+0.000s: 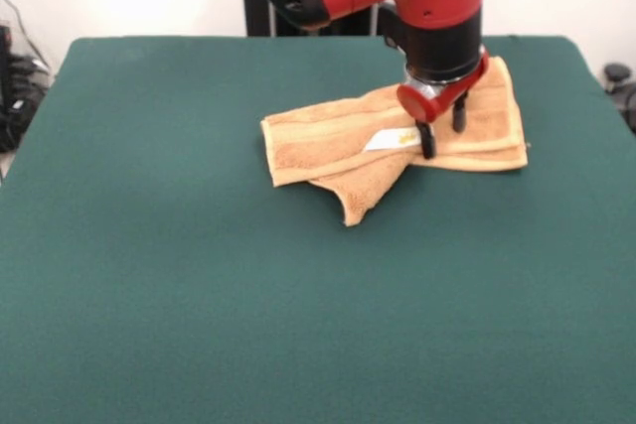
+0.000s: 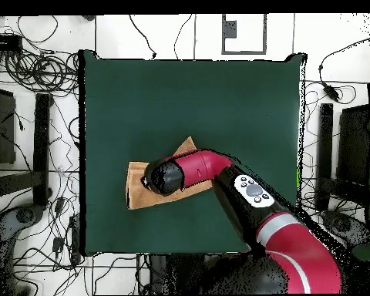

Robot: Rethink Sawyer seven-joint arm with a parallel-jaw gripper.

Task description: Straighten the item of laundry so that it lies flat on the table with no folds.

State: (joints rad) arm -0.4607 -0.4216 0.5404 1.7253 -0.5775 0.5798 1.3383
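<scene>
The orange-tan towel (image 1: 328, 141) lies folded on the green desk (image 1: 199, 275), one corner hanging out toward the near side. The end effector (image 1: 443, 132) stands over the towel's white label (image 1: 390, 140), its two black fingers (image 1: 426, 141) spread apart, tips at the cloth.

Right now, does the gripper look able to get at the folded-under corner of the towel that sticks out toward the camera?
Probably yes. The gripper stands open over the towel beside the white label, and the protruding corner lies uncovered on the table with nothing between them.
</scene>
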